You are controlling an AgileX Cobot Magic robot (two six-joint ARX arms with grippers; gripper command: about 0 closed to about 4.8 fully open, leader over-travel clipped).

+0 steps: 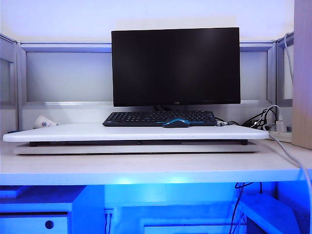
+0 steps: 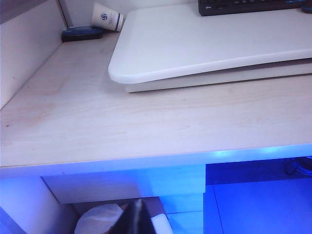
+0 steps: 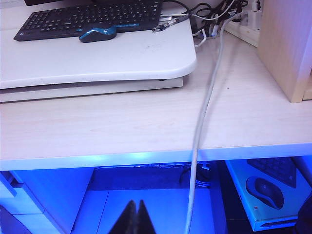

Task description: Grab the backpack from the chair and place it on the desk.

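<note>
Backpack, chair unseen. Left gripper point(image 2: 138, 217) and right gripper point(image 3: 138, 218) pressed together below desk point(image 1: 146, 168) edge; part fingers before reaching.

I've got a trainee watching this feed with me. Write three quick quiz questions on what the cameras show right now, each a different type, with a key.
1. True or false: the backpack already lies on the desk.
2. Multiple choice: what lies directly in front of the keyboard on the riser board? A) a blue mouse B) a mug C) a phone
3. Fill in: the left gripper and the right gripper hang below the desk's front edge, both ____.

Key:
1. False; no backpack shows in any view.
2. A, the blue mouse.
3. Shut, holding nothing.
</note>
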